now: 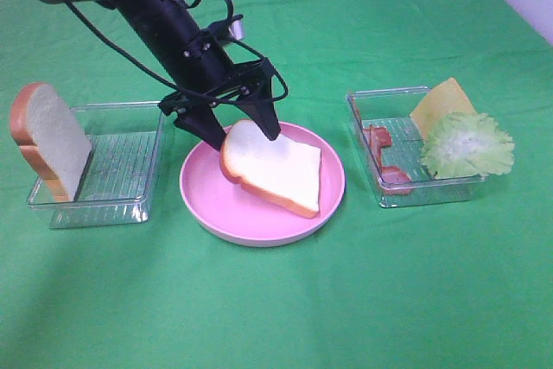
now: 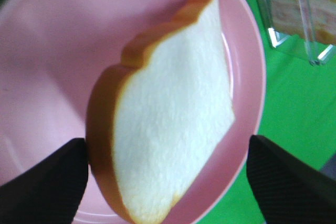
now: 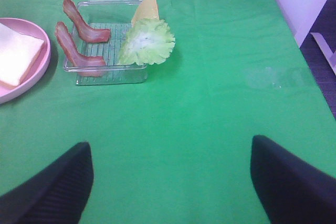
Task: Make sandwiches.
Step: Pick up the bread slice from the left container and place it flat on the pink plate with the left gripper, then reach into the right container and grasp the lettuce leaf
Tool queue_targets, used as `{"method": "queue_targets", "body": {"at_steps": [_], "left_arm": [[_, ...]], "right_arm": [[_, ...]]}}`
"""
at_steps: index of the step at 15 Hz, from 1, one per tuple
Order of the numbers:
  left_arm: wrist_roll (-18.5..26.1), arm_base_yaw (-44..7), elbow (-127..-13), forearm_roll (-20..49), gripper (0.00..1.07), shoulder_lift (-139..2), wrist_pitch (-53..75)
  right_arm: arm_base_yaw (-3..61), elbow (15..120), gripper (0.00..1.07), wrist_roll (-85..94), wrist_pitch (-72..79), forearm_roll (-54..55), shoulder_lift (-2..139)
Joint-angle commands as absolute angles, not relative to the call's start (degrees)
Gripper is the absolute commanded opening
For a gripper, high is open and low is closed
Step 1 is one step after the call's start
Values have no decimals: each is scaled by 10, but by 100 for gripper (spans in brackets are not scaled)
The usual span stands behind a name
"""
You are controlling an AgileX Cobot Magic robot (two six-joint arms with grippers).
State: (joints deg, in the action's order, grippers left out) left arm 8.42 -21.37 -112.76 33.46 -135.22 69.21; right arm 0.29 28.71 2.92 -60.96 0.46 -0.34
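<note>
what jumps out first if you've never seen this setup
A white bread slice rests tilted on the pink plate mid-table, with the left tool open astride its rounded end. To the right, a clear tray holds frilly green lettuce, yellow cheese and bacon strips. A second bread slice stands at the outer edge of the left tray.

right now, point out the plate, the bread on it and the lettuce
plate (image 1: 259, 232): high view, front of its pink rim
bread (image 1: 281, 170): high view, middle of its white face
lettuce (image 1: 467, 144): high view, pale centre of the leaf
</note>
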Motion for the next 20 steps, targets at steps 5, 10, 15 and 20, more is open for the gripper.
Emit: {"method": "queue_targets", "body": {"at_steps": [5, 10, 15, 20], "left_arm": [[17, -218, -1200, 232, 79, -1323, 738], [17, -218, -1191, 69, 79, -1150, 737], [14, -218, -1091, 37, 78, -955, 737], [0, -218, -822, 37, 78, -725, 736]], "right_arm": [[-1, 286, 78, 28, -606, 0, -11], [-1, 286, 78, 28, -606, 0, -11], [-1, 286, 78, 28, -606, 0, -11], [-1, 286, 78, 28, -606, 0, -11]]}}
